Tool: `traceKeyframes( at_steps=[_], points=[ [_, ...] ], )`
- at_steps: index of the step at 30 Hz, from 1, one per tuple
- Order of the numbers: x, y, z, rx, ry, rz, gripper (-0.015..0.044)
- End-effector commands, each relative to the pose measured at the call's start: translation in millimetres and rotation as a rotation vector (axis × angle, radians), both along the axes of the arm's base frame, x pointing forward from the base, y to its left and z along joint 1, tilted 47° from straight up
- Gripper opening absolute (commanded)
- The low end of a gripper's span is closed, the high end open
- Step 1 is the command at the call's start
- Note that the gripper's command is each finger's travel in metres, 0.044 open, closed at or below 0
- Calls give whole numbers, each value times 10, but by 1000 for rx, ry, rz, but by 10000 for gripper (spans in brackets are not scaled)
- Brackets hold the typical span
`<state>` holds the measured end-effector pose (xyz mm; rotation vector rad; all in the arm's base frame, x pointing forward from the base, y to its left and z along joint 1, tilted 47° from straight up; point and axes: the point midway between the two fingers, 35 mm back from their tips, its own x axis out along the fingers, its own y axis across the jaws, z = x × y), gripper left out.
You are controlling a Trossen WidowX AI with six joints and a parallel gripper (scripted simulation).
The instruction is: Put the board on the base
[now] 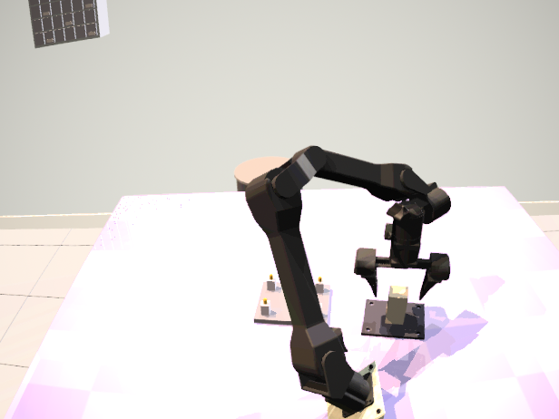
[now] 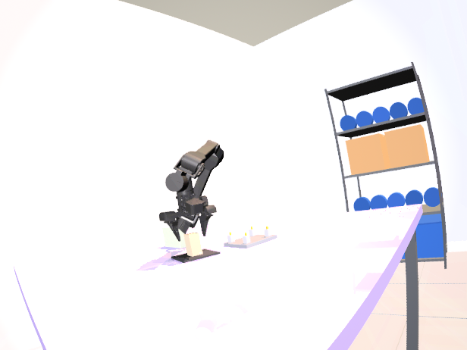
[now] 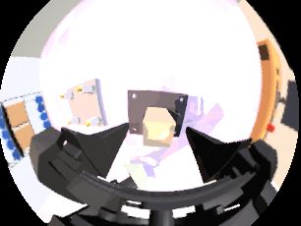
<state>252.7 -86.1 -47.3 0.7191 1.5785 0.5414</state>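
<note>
The black board [image 1: 373, 323] [image 2: 211, 254] [image 3: 140, 109] lies flat on the table, with its pale square handle [image 1: 396, 309] [image 2: 194, 245] [image 3: 158, 134] standing up. The grey base [image 1: 283, 303] [image 2: 258, 239] [image 3: 84, 106] lies beside it, to the left in the top view. Its posts with gold pins carry nothing; in the top view the arm hides one post. My gripper [image 1: 398, 297] [image 2: 192, 237] [image 3: 157, 128] is open and points down over the board. Its fingertips are wide apart, around the handle's top, one towards each side. Whether they reach below the handle's top is hard to tell.
The arm's mount [image 1: 377, 396] stands at the table's near edge in the top view. A round stool or table [image 1: 260, 169] stands behind the table. A shelf rack [image 2: 385, 174] with blue round items and orange boxes stands beyond the table in the exterior view.
</note>
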Motion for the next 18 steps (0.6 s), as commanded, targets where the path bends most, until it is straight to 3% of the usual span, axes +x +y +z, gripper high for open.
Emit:
traceKeyframes(
  at_steps=[1,18],
  points=[
    [-19,56,-51,8,10,-6,440],
    [-49,237,-210,10,10,-5,440]
  ],
)
